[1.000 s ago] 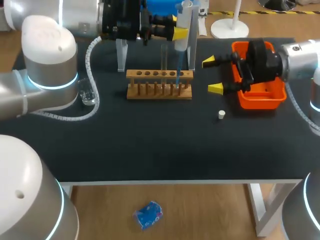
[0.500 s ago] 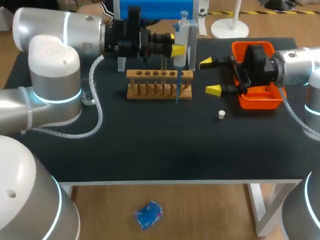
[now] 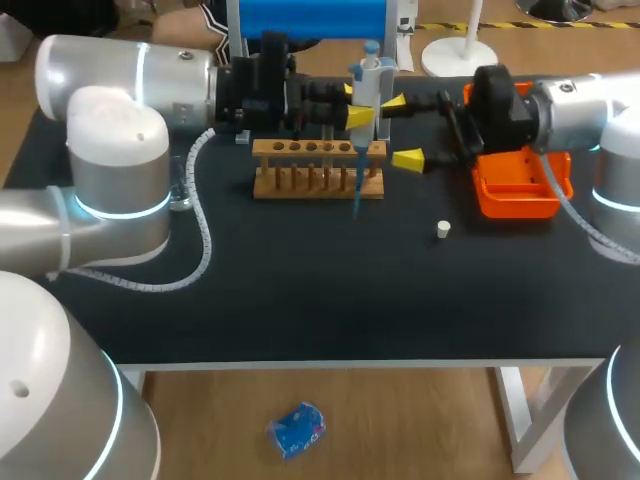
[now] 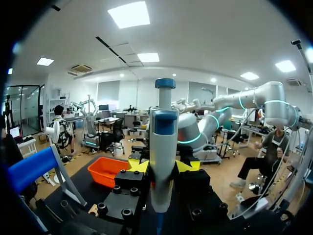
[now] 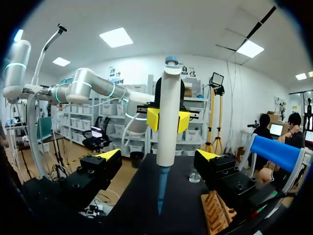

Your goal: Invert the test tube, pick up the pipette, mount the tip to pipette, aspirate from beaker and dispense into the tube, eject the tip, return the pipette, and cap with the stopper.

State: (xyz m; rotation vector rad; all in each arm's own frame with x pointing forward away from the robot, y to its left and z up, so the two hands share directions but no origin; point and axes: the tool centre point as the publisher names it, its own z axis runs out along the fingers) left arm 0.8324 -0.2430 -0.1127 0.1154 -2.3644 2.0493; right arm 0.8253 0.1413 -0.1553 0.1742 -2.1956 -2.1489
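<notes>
1. You've got a black table top carrying everything.
2. A wooden rack sits mid-table toward the back edge. It has one row of holes along its top and pegs along its front.
3. A stand with a blue top bar on grey legs is just behind the rack.
4. An orange bin sits to the rack's right, apart from it and partly hidden.

Left pincer seemingly clamps the pipette, while right pincer gapes wide, facing it.
</notes>
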